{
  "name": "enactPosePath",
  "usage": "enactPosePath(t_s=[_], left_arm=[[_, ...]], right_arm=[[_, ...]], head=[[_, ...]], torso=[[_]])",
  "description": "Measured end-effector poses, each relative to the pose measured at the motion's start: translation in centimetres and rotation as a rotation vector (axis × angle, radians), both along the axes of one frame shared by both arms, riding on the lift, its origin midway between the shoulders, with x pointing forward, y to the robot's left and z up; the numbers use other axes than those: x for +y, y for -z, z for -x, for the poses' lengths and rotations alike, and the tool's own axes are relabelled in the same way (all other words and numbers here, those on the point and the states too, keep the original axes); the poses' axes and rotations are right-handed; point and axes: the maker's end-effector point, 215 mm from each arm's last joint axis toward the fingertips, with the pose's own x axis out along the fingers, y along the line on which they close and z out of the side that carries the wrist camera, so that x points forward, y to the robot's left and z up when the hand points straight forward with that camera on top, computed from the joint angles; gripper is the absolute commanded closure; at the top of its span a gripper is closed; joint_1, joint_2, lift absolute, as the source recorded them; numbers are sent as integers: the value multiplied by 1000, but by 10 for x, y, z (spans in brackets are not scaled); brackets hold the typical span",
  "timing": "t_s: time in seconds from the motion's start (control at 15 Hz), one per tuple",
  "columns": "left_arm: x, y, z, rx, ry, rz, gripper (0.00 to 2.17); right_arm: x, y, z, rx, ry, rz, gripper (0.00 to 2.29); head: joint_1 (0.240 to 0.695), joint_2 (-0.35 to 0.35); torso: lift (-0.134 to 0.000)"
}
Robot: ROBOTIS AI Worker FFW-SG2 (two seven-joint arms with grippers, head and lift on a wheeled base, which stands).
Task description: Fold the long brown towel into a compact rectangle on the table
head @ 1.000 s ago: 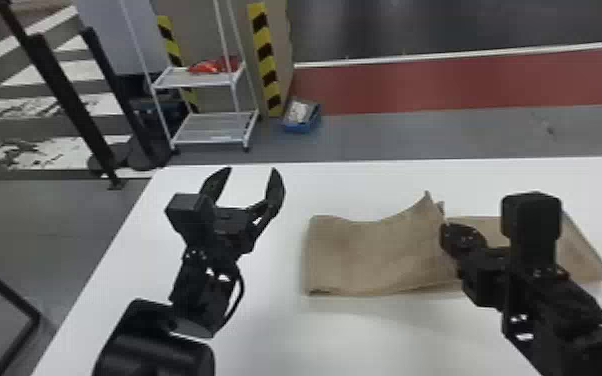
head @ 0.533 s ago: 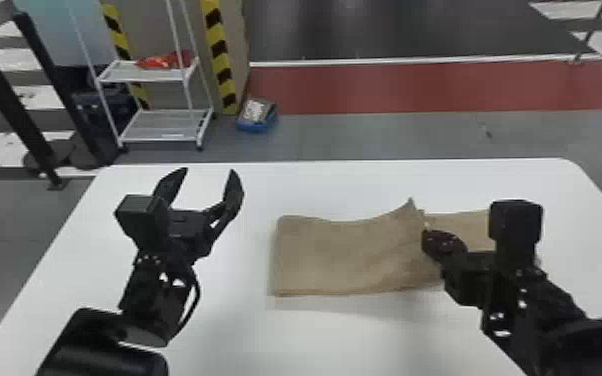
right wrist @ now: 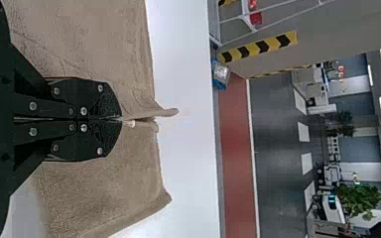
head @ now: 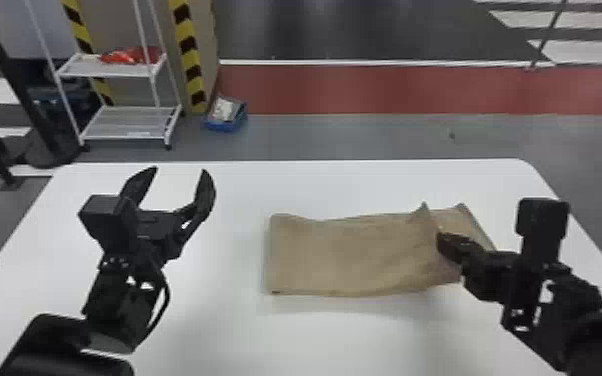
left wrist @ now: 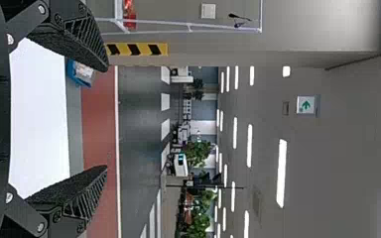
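Note:
The brown towel [head: 350, 255] lies partly folded on the white table, its top layer raised to a small peak toward its right part, where a lower layer sticks out beyond. At that raised edge my right gripper [head: 442, 242] is closed on the towel. In the right wrist view the right gripper [right wrist: 121, 119] has its fingers together, pinching the edge of the towel [right wrist: 99, 193]. Left of the towel, my left gripper [head: 180, 175] stands open above the table, and in the left wrist view the left gripper [left wrist: 106, 119] has nothing between its fingers.
The white table [head: 205, 320] extends around the towel, with its far edge beyond it. Past that edge on the floor stand a white shelf rack [head: 125, 125], a blue box [head: 226, 117] and black posts at the far left.
The head view has shifted toward the right, so table and background appear farther left. The right gripper stays closed on the towel's raised edge; the left is still open.

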Motion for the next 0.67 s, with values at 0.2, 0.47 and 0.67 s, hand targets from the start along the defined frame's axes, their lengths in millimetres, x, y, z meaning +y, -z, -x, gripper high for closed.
enactPosePath(t_s=[0.2,0.47,0.67], left_arm=[[-6,-1,-2,1,8,-9,211],[-11,7,-2,22,12,-24,211],[-17,19,0,42,17,-45,211]], right_arm=[[-5,-8,-8,-16,10,-21,1420],[-38,-37,-26,-32,31,-40,1420],[-50,-2,-51,6,28,-25,1420]], head=[[695,-31],[695,-68],[695,-83]], torso=[[-120],[-120],[-120]])
